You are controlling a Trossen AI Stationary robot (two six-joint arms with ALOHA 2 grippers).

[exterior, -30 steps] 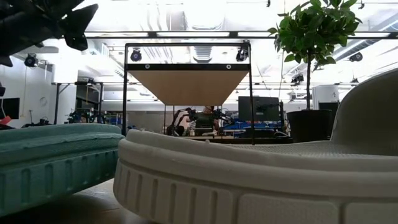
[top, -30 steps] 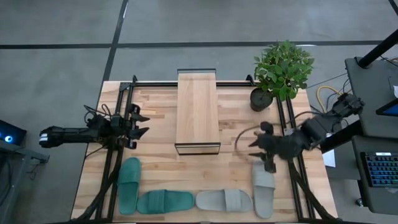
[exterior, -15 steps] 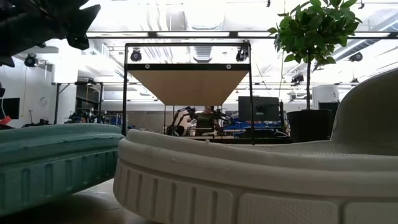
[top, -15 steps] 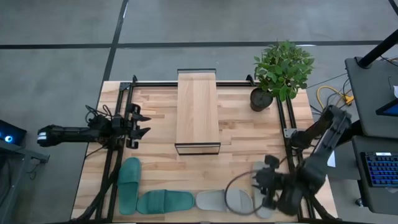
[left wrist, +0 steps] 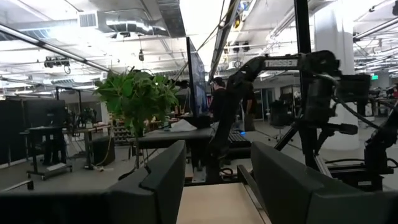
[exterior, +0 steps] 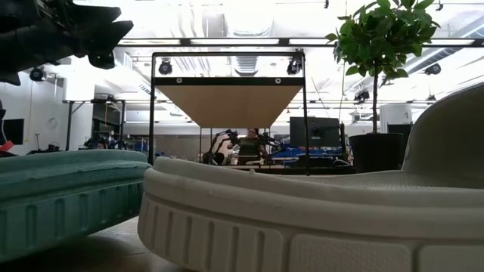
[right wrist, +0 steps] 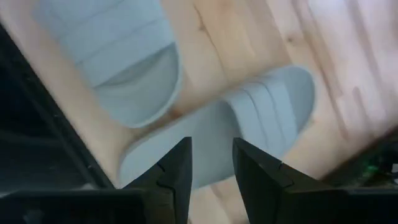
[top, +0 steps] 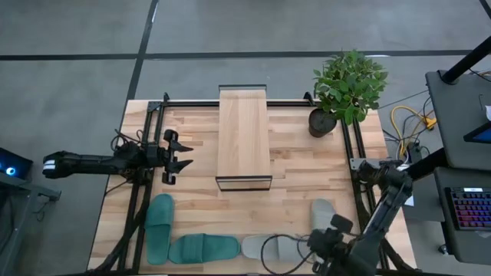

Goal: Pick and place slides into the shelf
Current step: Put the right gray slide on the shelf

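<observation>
- The shelf [top: 244, 138] stands mid-counter [top: 192, 199], with bare wood on both sides.
- Four slides line the near edge: two green [top: 159, 228] [top: 202, 248] at left, two grey [top: 275, 247] [top: 323, 215] at right.
- The left gripper [top: 182, 154] hovers left of the shelf, jaws apart and empty.
- The right gripper [right wrist: 210, 165] hangs over the grey slides at the near right corner, jaws narrowly apart, gripping nothing.

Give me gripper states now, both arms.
Left gripper: open, empty, level beside the shelf.
Right gripper: open, holding nothing, above a grey slide.
</observation>
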